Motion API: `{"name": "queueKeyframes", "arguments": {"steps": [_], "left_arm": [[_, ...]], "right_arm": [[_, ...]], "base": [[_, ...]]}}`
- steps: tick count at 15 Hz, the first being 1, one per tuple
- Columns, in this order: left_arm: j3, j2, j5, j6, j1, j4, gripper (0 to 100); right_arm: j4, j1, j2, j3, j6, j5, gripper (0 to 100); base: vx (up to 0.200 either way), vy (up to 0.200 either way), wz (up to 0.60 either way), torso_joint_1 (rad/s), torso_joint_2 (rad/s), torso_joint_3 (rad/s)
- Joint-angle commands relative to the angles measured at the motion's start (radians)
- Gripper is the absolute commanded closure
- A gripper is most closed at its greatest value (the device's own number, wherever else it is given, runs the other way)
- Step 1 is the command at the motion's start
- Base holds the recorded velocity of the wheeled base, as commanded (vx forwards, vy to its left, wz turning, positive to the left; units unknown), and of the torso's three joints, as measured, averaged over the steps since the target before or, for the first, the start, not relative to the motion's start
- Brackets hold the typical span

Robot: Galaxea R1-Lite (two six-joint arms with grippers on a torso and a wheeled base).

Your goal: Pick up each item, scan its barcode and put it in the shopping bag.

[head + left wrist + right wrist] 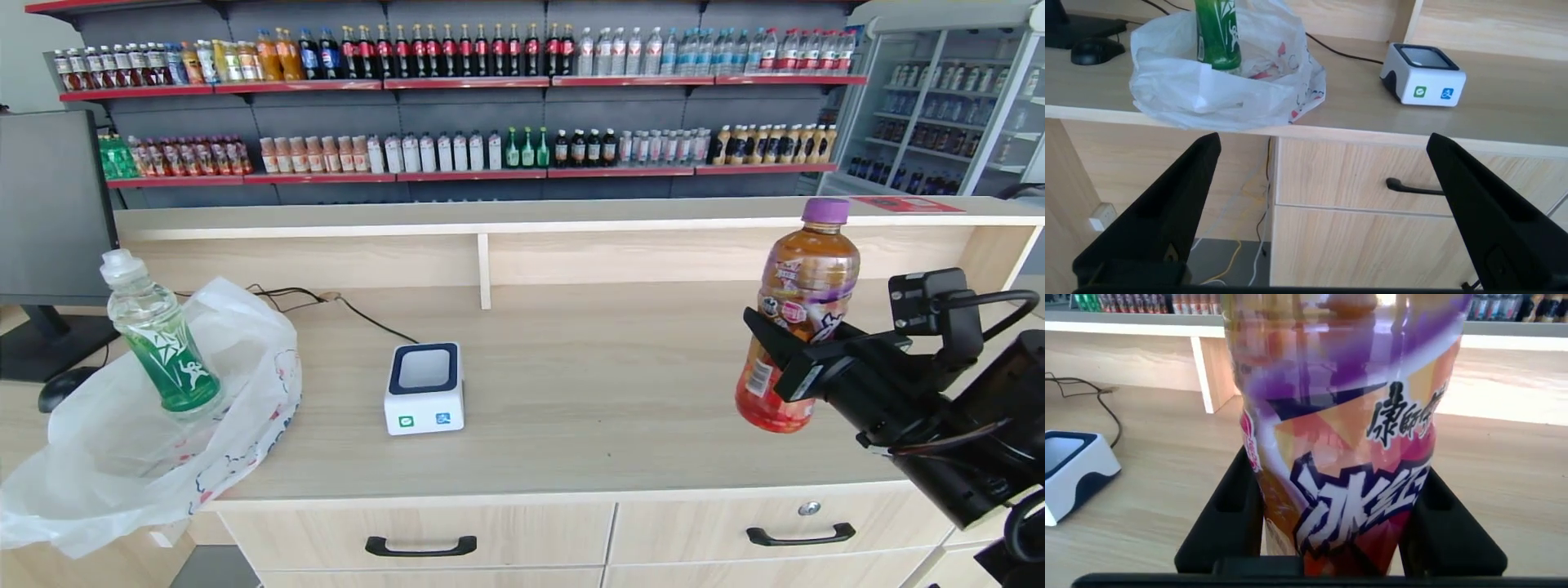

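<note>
**Bottle held over the counter's right end**

Right gripper (pixel 781 356) is clamped around the lower half of the purple-capped orange drink bottle (pixel 804 278), holding it upright above the wooden counter (pixel 612 392). The white barcode scanner (pixel 424 388) sits mid-counter, well apart from it. At the counter's left end, a green-labelled water bottle (pixel 159 335) stands in the white shopping bag (pixel 122 441). Left gripper (pixel 1323 143) hangs empty, fingers spread wide, below counter level, facing the drawers (pixel 1372 188).

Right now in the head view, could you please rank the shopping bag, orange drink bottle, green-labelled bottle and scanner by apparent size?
1. shopping bag
2. orange drink bottle, though it is held nearer the camera, so its lead over the next is unsure
3. green-labelled bottle
4. scanner
</note>
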Motion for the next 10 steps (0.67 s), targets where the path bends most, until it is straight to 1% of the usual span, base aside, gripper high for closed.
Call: {"name": "queueKeyframes", "arguments": {"steps": [1, 7, 10], "left_arm": [[0.000, 0.000, 0.000, 0.000, 0.000, 0.000, 0], [0.000, 0.000, 0.000, -0.003, 0.002, 0.000, 0], [0.000, 0.000, 0.000, -0.006, 0.000, 0.000, 0]], "right_arm": [[-0.007, -0.005, -0.004, -0.003, 0.003, 0.002, 100], [-0.007, -0.022, -0.024, 0.007, 0.006, 0.002, 100], [-0.007, -0.045, -0.032, -0.003, 0.006, 0.002, 100]], "base": [[0.000, 0.200, 0.00, 0.017, 0.01, 0.002], [0.000, 0.200, 0.00, 0.003, 0.00, 0.002], [0.000, 0.200, 0.00, 0.005, 0.00, 0.002]]}}
